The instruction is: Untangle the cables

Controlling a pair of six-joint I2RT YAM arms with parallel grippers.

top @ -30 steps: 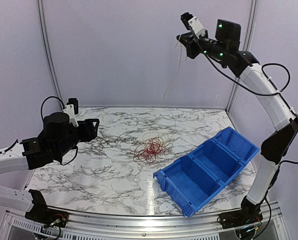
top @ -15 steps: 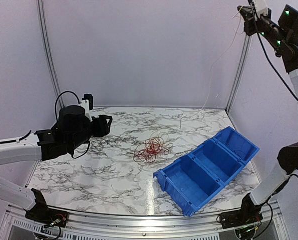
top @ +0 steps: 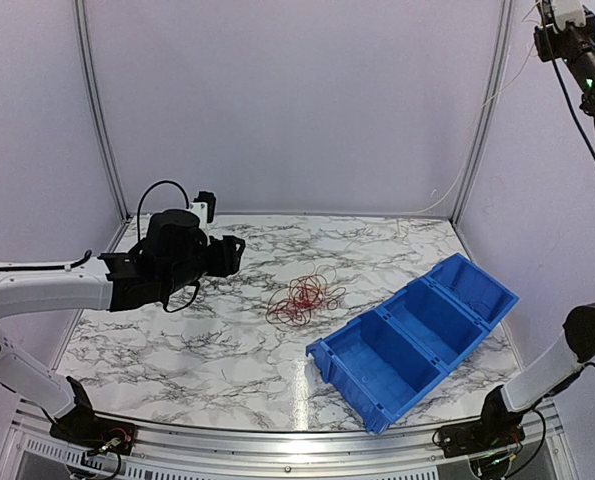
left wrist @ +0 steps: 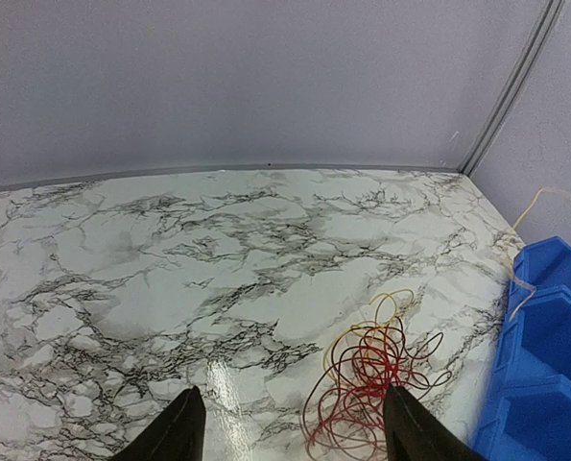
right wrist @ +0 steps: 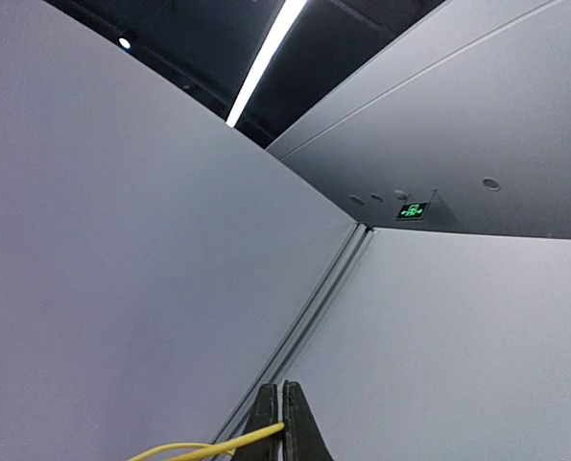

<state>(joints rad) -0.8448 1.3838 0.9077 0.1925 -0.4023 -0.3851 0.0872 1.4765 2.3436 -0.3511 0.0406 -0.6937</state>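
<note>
The cables [top: 303,298] lie as a loose tangle of red, dark and yellow loops on the marble table, left of the blue bin. In the left wrist view the tangle [left wrist: 376,379] sits just inside the right finger. My left gripper [top: 235,250] hovers open above the table, left of the tangle, and the left gripper [left wrist: 290,427] has nothing between its fingers. My right gripper [top: 547,28] is raised high at the top right corner. The right gripper [right wrist: 281,423] is shut on a thin yellow cable [right wrist: 208,445], which trails down as a pale strand [top: 467,170] toward the table's back right.
A blue bin [top: 447,375] with three compartments lies at an angle on the right half of the table; its edge [left wrist: 554,288] shows in the left wrist view, with a pale strand [left wrist: 530,206] hanging beside it. Grey walls and corner posts enclose the table.
The right arm has swung up and to the right with the thin cable, drawing it away from the tangle. The left arm has moved right, closer to the tangle.
</note>
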